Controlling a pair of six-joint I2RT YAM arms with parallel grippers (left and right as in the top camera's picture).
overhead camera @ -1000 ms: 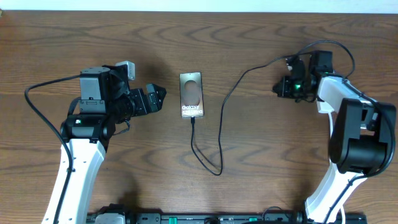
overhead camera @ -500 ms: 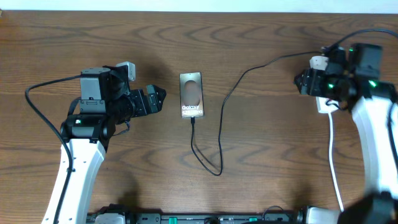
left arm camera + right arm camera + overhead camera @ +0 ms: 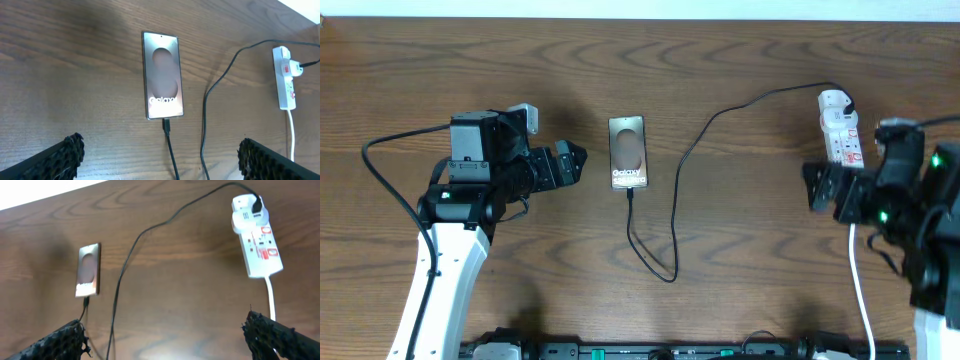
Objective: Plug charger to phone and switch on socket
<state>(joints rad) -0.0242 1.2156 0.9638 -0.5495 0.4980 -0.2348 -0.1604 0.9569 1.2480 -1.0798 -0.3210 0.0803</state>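
Evidently phone [image 3: 627,152] lies centrally toward the far edge, charger [image 3: 677,180] tip seated in its near end; socket [image 3: 840,135] near the far-right corner, switch state unreadable; left gripper [image 3: 576,161] and right gripper [image 3: 812,188] gape empty; an off-centre press could skid the socket, tugging the charger loose.

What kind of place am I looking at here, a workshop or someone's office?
Most likely a robotics lab test bench: a left arm and right arm at a plain wooden table, with a phone, charger cable and power strip laid out.
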